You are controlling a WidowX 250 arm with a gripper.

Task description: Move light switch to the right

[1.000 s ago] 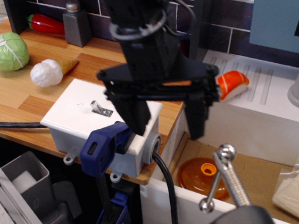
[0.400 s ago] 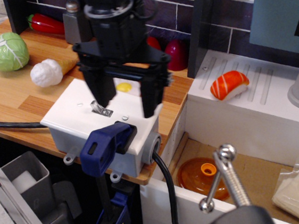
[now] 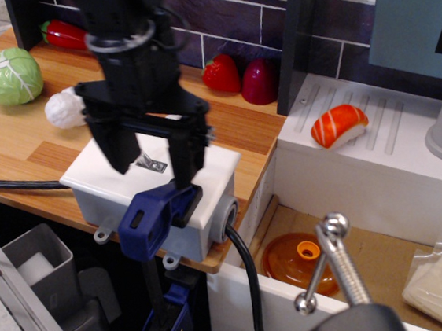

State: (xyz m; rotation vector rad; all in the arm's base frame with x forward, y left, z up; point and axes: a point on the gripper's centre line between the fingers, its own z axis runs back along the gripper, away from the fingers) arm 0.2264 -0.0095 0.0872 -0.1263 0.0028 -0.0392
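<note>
Nearest the camera, a blue clamp (image 3: 156, 212) grips the front edge of the white box (image 3: 214, 178), which sits at the edge of the wooden counter (image 3: 20, 139) with a black cable (image 3: 247, 281) leaving its right end. On the top face of the box, the light switch (image 3: 150, 162) appears as a small silver lever rising from a little metal plate; it appears to lean toward the left. The gripper (image 3: 153, 158) stands directly over it with its two black fingers spread apart, one on each side of the lever; neither finger can be confirmed as touching it. To perform the step well, set the left finger (image 3: 122, 148) low against the left flank of the lever, near its tip, then drive it rightward in a short, straight stroke until the toggle snaps over; avoid pressing down on the box lid. Further back lie a white ball-like item (image 3: 63, 109), a green cabbage (image 3: 11, 76), a strawberry (image 3: 221, 74) and, on the white rack (image 3: 378, 157) to the right, a salmon sushi piece (image 3: 338, 125).
</note>
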